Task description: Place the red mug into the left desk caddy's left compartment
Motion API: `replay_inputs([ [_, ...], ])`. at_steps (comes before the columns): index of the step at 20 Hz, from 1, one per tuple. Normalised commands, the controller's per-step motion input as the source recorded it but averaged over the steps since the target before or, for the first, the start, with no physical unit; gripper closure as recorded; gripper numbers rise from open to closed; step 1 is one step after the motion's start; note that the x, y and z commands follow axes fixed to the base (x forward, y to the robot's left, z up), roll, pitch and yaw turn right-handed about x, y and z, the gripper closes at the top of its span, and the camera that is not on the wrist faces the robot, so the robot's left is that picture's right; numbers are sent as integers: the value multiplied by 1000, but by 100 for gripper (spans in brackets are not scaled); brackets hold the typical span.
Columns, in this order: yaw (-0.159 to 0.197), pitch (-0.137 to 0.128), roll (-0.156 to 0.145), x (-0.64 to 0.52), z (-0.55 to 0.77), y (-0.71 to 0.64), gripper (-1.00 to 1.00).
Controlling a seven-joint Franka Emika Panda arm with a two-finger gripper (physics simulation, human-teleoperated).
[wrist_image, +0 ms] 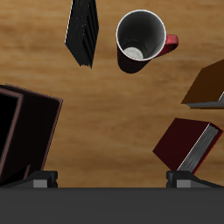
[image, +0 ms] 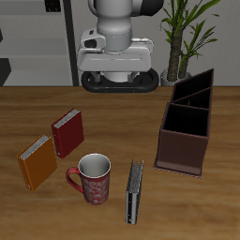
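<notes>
The red mug stands upright near the table's front edge, with its white inside showing and its handle toward the orange book. It also shows in the wrist view, seen from above. The left desk caddy, a dark maroon box with black dividers, stands farther back and to one side of the mug; one of its corners shows in the wrist view. My gripper is open and empty, its fingertips spread wide. It hangs high above the table, behind the mug, touching nothing.
A red book and an orange book stand beside the mug, away from the caddy. A dark book stands between the mug and the caddy. A potted plant is behind the table.
</notes>
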Motion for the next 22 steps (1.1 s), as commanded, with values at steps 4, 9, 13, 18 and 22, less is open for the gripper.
replay_inputs([
  [4,-18,2,-1,232,90,-205,-100],
  [9,-70,-43,-41,331,172,-364,-100],
  [13,-14,-29,-39,257,55,-135,-100],
  [18,-15,-20,-22,314,-60,-86,-100],
  [22,-4,-5,7,228,-102,-38,-100],
])
